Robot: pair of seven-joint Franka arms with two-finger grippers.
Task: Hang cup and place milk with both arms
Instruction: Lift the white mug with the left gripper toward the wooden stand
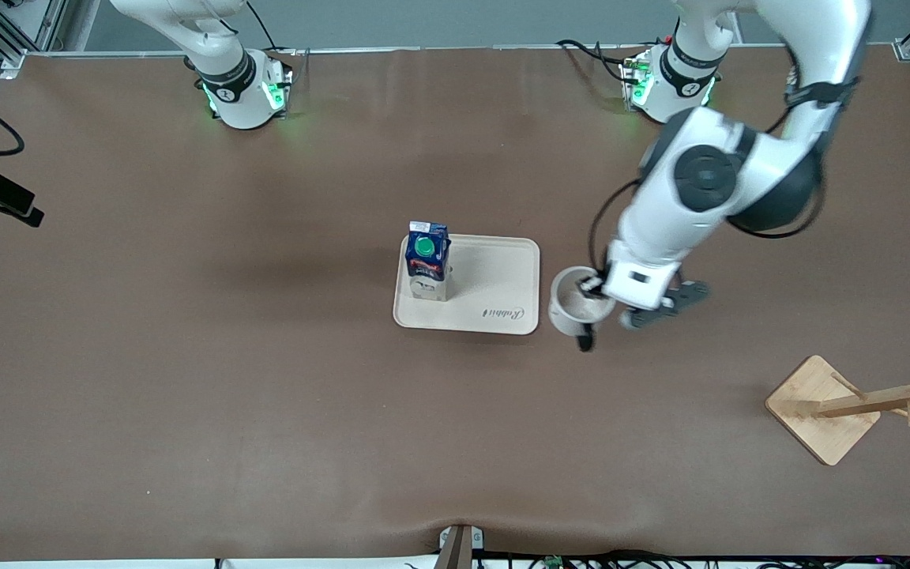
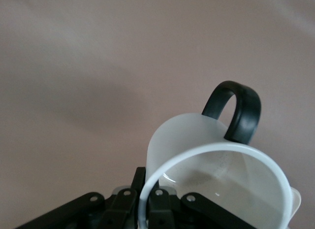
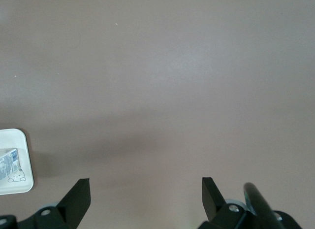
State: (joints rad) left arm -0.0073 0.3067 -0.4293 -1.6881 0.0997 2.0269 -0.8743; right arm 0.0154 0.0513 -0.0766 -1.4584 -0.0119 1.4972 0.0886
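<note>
The cup (image 1: 573, 304), a white mug with a black loop handle (image 1: 584, 340), is held over the brown table beside the tray, toward the left arm's end. My left gripper (image 1: 599, 289) is shut on its rim, one finger inside and one outside; the left wrist view shows the cup (image 2: 197, 140), its handle (image 2: 241, 108) and the gripper (image 2: 146, 184). The smiley face is hidden. The milk (image 1: 428, 259), a dark blue carton with a green cap, stands upright on the beige tray (image 1: 494, 304). My right gripper (image 3: 145, 184) is open and empty above bare table, at the left edge of the front view.
A wooden cup rack (image 1: 881, 399) with pegs stands on a square wooden base (image 1: 814, 407) near the left arm's end, nearer to the front camera than the cup. A tray corner (image 3: 22, 184) shows in the right wrist view.
</note>
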